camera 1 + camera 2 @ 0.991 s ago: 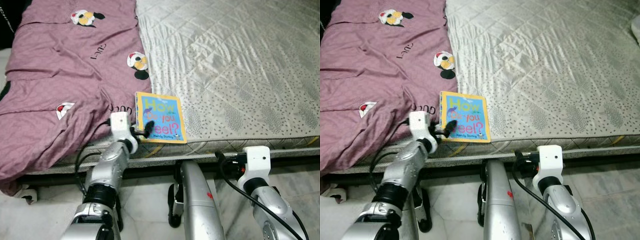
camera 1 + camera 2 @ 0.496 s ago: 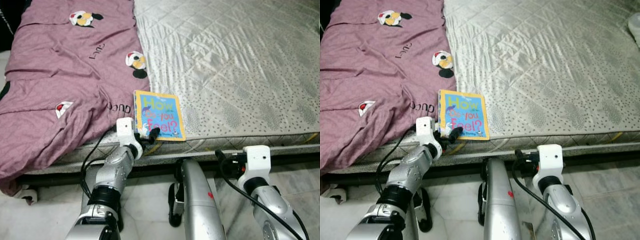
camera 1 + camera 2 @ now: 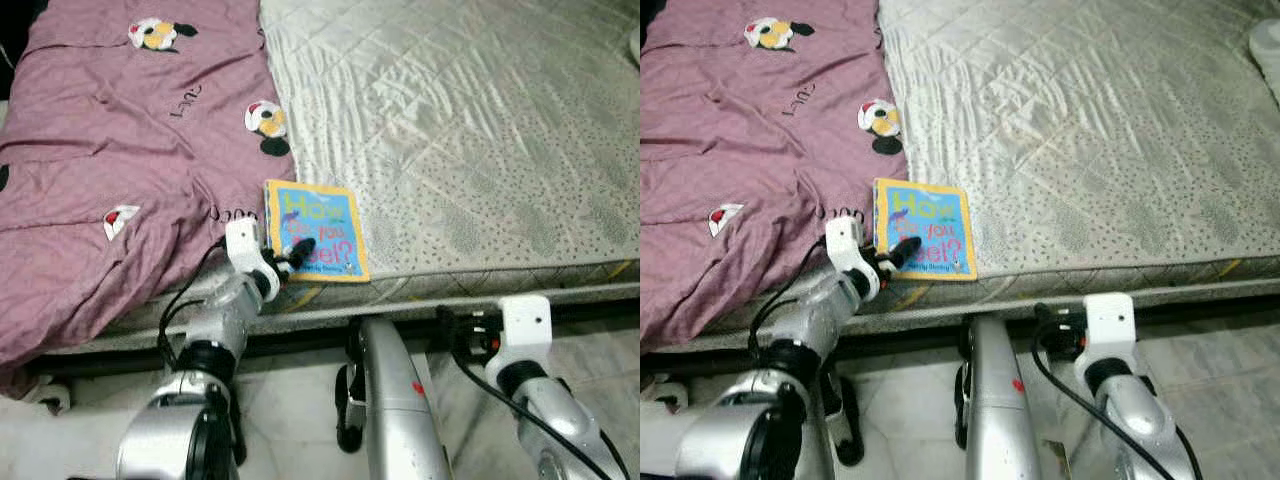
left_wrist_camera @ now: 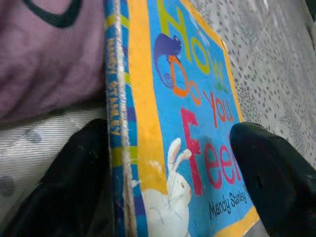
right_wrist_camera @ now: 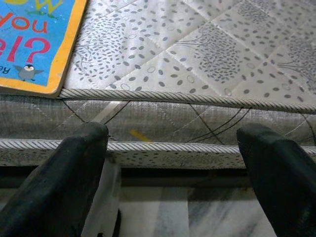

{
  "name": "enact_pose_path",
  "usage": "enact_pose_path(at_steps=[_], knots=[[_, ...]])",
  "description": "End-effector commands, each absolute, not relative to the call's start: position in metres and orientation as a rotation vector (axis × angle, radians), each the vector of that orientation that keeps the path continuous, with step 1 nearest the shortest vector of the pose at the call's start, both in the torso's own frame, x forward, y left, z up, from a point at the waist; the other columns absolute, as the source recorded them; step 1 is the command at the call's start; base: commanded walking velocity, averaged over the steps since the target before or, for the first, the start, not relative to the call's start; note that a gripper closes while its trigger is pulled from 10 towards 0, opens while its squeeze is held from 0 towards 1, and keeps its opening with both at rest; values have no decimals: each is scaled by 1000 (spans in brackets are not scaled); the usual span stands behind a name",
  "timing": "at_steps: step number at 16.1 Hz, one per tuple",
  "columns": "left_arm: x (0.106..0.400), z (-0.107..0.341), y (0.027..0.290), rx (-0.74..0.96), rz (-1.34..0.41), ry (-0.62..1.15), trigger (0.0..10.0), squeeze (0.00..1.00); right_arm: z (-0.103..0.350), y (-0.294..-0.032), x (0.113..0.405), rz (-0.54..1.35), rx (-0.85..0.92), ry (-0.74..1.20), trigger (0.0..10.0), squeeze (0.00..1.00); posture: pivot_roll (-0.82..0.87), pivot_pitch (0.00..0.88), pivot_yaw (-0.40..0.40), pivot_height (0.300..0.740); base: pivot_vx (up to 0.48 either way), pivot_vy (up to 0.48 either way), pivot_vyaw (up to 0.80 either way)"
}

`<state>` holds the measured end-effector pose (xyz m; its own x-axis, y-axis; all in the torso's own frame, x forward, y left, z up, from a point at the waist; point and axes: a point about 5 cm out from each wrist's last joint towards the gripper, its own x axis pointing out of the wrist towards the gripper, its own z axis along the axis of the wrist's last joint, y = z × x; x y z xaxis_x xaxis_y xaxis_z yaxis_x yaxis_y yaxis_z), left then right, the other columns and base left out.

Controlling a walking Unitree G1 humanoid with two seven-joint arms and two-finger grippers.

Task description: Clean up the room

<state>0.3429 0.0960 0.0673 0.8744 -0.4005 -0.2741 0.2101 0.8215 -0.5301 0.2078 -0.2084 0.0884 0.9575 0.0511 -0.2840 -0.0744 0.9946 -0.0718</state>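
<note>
**Cardboard book at the mattress edge, my left fingers astride its spine**

Marble floor lies nearest me, pale and veined, under the bed frame. My right gripper hangs low in front of the mattress side, its fingers spread wide with nothing between them, pointing at the piped seam just below the bed's top.

A little further out, my left gripper reaches onto the near edge of the mattress. Its fingers stand apart, one against the striped spine of the picture book, the other resting on the blue cover near the lower corner. They bracket the book but are not yet closed on it.

The book lies flat, spine just beside the purple blanket that covers the left part of the bed, its near edge close to the mattress rim.

I judge the risk is in the close: with one finger on top of the cover rather than under it, squeezing could skid the book sideways or nudge it off the rim onto the floor. The spine-side finger could also snag a fold of blanket and drag it along.
</note>
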Motion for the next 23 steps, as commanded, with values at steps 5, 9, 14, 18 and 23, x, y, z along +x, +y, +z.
enact_pose_path(at_steps=[5, 9, 14, 18, 23], knots=[[341, 57, 94, -543, -348, 447, 0, 0, 91, -215, 204, 63, -93, 295, 10000, 0, -259, 241, -92, 552, 0, 0, 0], [340, 56, 99, -547, -341, 447, 0, 0, 90, -216, 207, 69, -99, 294, 10000, 0, -255, 236, -93, 552, 0, 0, 0], [342, 56, 104, -529, -326, 433, 0, 0, 90, -215, 208, 68, -110, 297, 10000, 0, -255, 237, -97, 552, 0, 0, 0], [343, 58, 106, -537, -319, 407, 0, 0, 90, -215, 208, 70, -116, 299, 10000, 0, -253, 238, -100, 552, 0, 0, 0], [350, 71, 114, -471, -295, 296, 0, 0, 87, -209, 211, 71, -105, 299, 10000, 0, -217, 231, -86, 552, 0, 0, 0]])
